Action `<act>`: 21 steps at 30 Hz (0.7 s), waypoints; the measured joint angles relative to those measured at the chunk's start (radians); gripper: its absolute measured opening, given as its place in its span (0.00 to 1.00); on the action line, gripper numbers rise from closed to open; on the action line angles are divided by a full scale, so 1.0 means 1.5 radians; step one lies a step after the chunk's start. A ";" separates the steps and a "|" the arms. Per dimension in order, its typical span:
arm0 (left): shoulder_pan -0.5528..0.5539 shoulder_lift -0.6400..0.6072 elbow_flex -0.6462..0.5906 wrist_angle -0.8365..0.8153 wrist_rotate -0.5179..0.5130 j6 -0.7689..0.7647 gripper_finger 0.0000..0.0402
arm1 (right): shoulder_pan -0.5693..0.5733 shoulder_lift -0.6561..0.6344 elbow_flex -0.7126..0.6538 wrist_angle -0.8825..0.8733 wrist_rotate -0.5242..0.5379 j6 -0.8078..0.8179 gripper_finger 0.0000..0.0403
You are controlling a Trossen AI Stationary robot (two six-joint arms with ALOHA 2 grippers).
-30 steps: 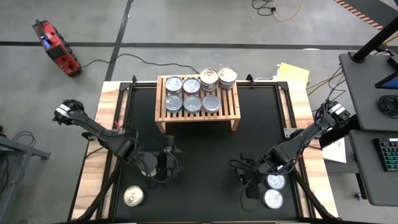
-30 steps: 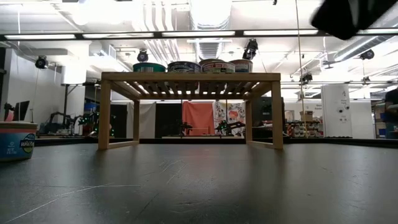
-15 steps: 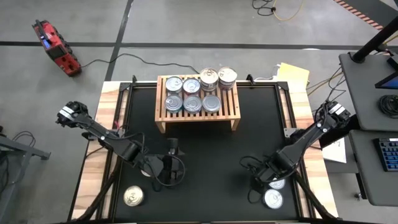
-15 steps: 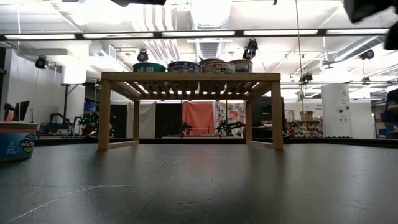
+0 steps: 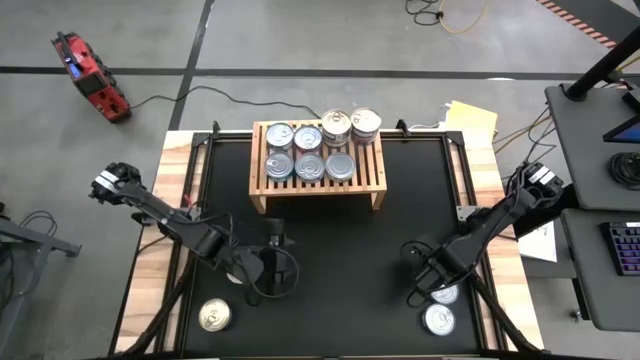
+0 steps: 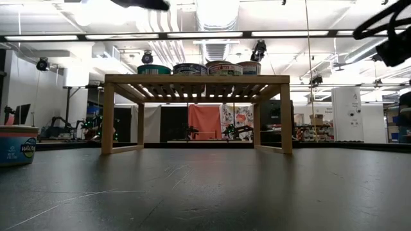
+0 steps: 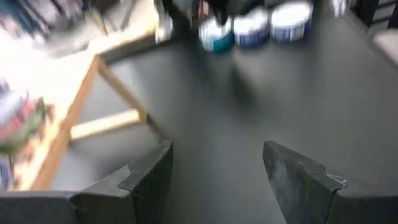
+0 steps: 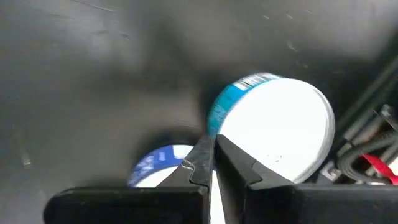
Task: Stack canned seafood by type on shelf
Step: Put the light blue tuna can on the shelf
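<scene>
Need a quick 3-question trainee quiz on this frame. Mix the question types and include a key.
1. True or false: the left gripper is open with nothing between its fingers.
2. Counting the loose can beside the left arm, how many cans sit on the table rather than on the shelf? A) one B) three C) four or more
3. Fill in: the right gripper points at a teal-banded can with its fingers ___ (open or shut).

Key: 1 true; 2 C; 3 shut.
</scene>
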 joint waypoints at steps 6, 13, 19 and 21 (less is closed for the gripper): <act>-0.018 -0.002 0.120 -0.405 0.016 -0.286 0.58 | 0.002 0.000 -0.005 -0.010 -0.016 0.013 0.02; -0.027 -0.003 0.179 -0.572 -0.012 -0.360 0.58 | 0.002 0.000 -0.026 -0.008 -0.015 0.021 0.02; -0.027 -0.003 0.167 -0.572 -0.017 -0.337 0.58 | 0.002 0.000 -0.059 0.000 -0.014 0.037 0.02; -0.026 -0.003 0.162 -0.572 -0.024 -0.337 0.58 | 0.002 0.000 -0.064 0.013 -0.009 0.037 0.02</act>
